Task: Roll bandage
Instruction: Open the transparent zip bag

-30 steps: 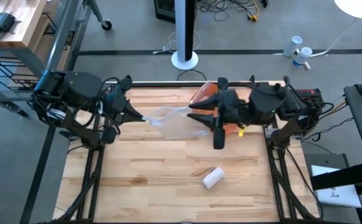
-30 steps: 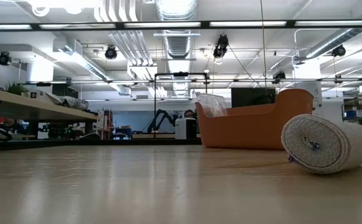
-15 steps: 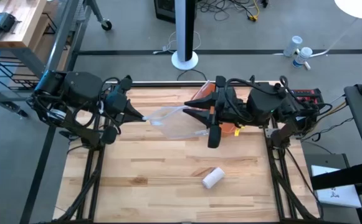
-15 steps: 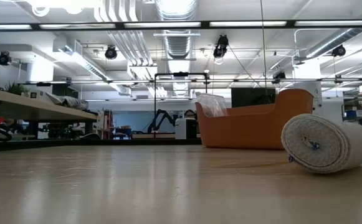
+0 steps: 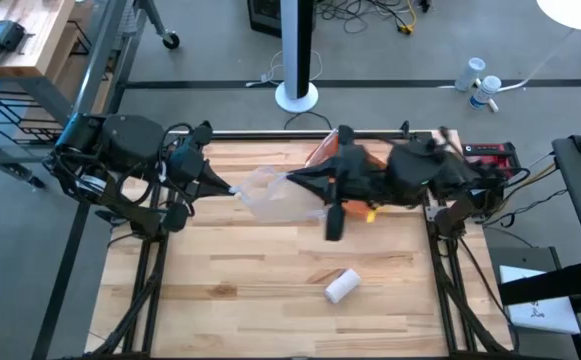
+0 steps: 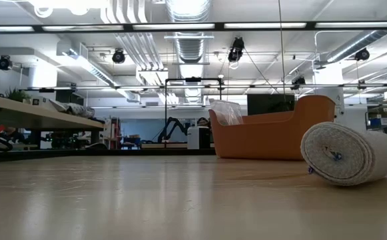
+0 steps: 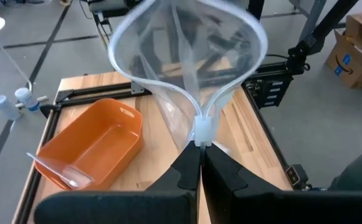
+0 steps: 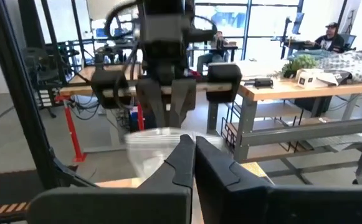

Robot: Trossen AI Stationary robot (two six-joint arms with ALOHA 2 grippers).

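Observation:
A clear plastic bag (image 5: 270, 195) hangs above the table's far half, between my two grippers. In the left wrist view the bag's mouth (image 7: 187, 68) stands open as a loop. My left gripper (image 5: 228, 188) is shut on its left end. My right gripper (image 5: 292, 180) is shut at its right end. A rolled white bandage (image 5: 342, 285) lies on its side on the wood near the table's front, right of the middle, and no gripper touches it. The same bandage (image 6: 350, 153) fills the right of the low view. My left gripper pinches the bag's rim where its two sides meet (image 7: 202, 132) between its two fingers, slanting down from the table's left. The bag hangs clear of the table, its mouth spread open beyond the fingertips. My right gripper is shut on the bag's opposite edge (image 8: 162, 138), coming level from the table's right. Its own fingers hide the exact spot.
An orange bin (image 5: 320, 152) stands at the far edge, partly under my right arm, with another clear bag (image 6: 226, 112) in it. The wooden table (image 5: 230, 290) lies bare left of the bandage and along the front.
My right gripper has moved toward the table's left, up to the bag, and its fingers have shut. The bag still hangs spread between the two grippers. The bandage has not moved.

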